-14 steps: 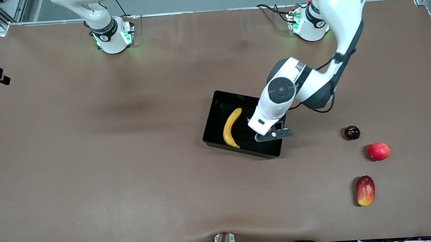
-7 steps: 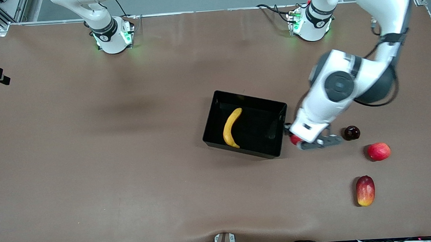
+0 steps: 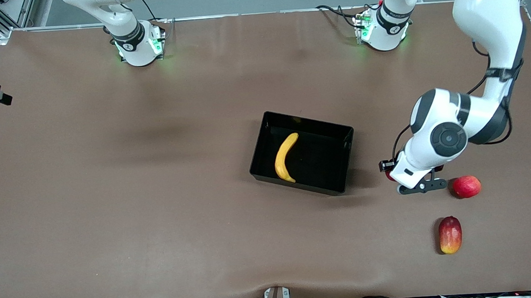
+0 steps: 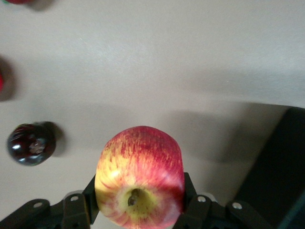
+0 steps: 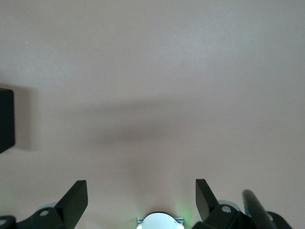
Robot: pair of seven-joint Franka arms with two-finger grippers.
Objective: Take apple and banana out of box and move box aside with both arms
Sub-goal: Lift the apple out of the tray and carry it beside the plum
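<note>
My left gripper (image 3: 391,176) is shut on the red apple with yellow patches (image 4: 139,176). It holds the apple over the table between the black box (image 3: 304,187) and the plain red fruit (image 3: 466,186). Only a red sliver of the apple (image 3: 388,175) shows in the front view. The yellow banana (image 3: 285,157) lies in the box, by the wall toward the right arm's end. A corner of the box (image 4: 281,176) shows in the left wrist view. My right gripper (image 5: 141,191) is open and empty, up over bare table by its own base, partly in the front view at the left edge.
An oblong red-yellow mango (image 3: 450,234) lies nearer the front camera than the plain red fruit. A small dark round fruit (image 4: 29,143) lies on the table under the left arm, which hides it in the front view. A black box corner (image 5: 5,119) shows in the right wrist view.
My left gripper has moved with the apple from over the box out toward the left arm's end of the table, and now covers the dark fruit. The banana and box have not moved.
</note>
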